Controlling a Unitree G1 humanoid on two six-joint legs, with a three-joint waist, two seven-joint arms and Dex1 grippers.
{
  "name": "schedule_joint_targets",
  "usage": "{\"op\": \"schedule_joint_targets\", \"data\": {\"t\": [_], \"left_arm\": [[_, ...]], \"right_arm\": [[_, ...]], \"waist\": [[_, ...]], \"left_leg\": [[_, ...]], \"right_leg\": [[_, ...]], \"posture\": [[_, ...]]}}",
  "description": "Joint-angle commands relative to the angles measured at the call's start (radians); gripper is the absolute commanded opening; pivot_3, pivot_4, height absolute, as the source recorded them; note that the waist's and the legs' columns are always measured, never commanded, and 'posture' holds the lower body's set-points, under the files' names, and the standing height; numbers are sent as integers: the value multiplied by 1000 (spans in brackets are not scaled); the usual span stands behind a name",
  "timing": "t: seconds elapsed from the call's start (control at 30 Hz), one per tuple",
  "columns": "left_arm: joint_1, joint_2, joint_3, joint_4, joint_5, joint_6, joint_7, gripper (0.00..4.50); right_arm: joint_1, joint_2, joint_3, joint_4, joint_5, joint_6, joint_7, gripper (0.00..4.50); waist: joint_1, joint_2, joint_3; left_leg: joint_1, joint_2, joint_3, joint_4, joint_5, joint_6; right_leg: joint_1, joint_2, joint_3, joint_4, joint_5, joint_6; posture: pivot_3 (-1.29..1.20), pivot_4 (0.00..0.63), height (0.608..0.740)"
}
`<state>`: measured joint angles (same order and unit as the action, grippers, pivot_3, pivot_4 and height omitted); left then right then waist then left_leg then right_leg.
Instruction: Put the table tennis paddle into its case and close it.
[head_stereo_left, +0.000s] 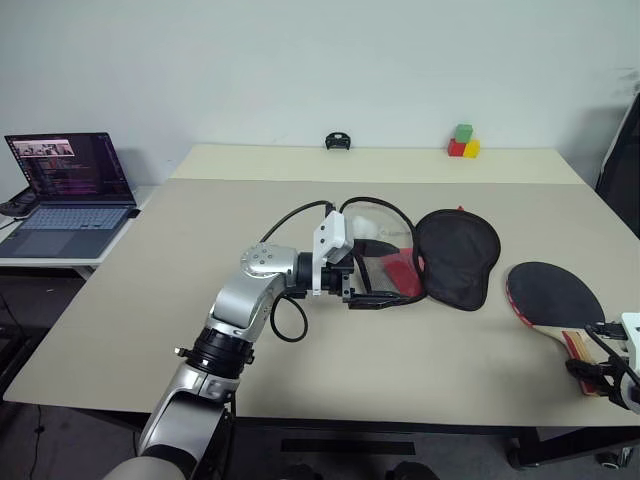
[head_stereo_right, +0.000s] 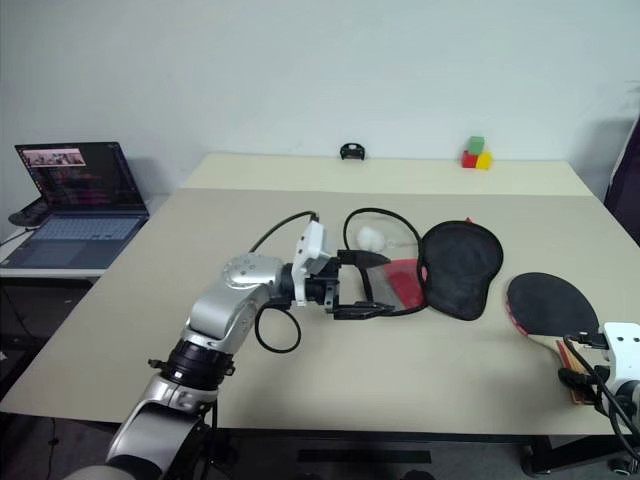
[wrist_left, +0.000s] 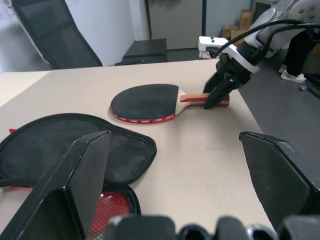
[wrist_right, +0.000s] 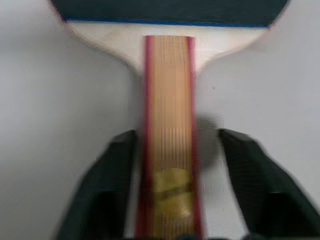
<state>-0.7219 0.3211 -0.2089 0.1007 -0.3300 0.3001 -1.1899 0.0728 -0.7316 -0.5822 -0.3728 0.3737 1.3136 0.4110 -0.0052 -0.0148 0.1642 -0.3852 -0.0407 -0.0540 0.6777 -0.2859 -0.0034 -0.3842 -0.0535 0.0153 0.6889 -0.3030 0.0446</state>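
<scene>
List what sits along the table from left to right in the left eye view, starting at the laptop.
laptop → left gripper → case, lying open → table tennis paddle → right gripper, its fingers open either side of the paddle's handle.

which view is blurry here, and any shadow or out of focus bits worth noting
Right wrist view: the whole picture is soft, the table tennis paddle handle smeared between the right tool fingers. Left wrist view: the paddle sharp, the left tool fingers near and blurred. Left eye view: even light, faint shadow beside the case.
</scene>
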Motion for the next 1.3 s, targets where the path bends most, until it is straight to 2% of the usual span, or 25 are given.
{"op": "schedule_joint_targets", "data": {"t": [0.03, 0.33, 0.63, 0.73, 0.9, 1.13, 1.3], "left_arm": [[1, 8, 3, -55, -14, 1, 4, 4500], [4, 12, 7, -59, -12, 2, 16, 4500], [12, 25, 10, -61, -11, 1, 26, 4500], [15, 35, 15, -59, -9, 0, 29, 4500], [29, 67, 30, -57, -6, -3, 40, 4500], [52, 110, 56, -63, -13, 5, 61, 4500], [68, 155, 93, -53, -16, 12, 80, 4500]], "right_arm": [[-36, 3, 4, 20, -4, -28, -10, 3284], [-113, 8, 53, 124, -14, -100, -28, 3284], [-105, 6, 106, 192, -40, -154, -34, 3284], [-103, 5, 119, 202, -49, -165, -41, 2718], [-108, 18, 132, 200, -57, -172, -67, 1189], [-125, 47, 103, 184, -49, -161, -108, 1089], [-241, 43, 28, 163, -21, -106, -132, 1089]], "waist": [[-2, 0, 0], [-2, 0, 0], [-3, -2, 0], [-3, -4, -1], [-3, -6, -3], [-3, -10, -4], [-5, -6, -2]], "left_leg": [[0, 0, 0, 0, 0, 0], [1, 0, 0, 0, 0, 0], [6, 1, -1, 0, 0, 0], [7, 1, -1, 0, -1, 1], [7, 0, -1, 0, -1, 2], [7, 1, -1, 0, -1, 2], [7, 1, -1, 0, -1, 2]], "right_leg": [[0, 0, 0, 0, 0, 0], [2, 0, 0, -1, 0, 0], [9, 1, -1, -7, 3, 2], [11, 0, 0, -9, 3, 3], [11, 0, 0, -9, 4, 4], [11, 0, 0, -9, 4, 4], [10, -1, 0, -10, 4, 4]], "posture": [[0, 150, 740], [0, 150, 740], [0, 150, 740], [0, 150, 740], [0, 150, 740], [0, 150, 740], [0, 150, 740]]}}
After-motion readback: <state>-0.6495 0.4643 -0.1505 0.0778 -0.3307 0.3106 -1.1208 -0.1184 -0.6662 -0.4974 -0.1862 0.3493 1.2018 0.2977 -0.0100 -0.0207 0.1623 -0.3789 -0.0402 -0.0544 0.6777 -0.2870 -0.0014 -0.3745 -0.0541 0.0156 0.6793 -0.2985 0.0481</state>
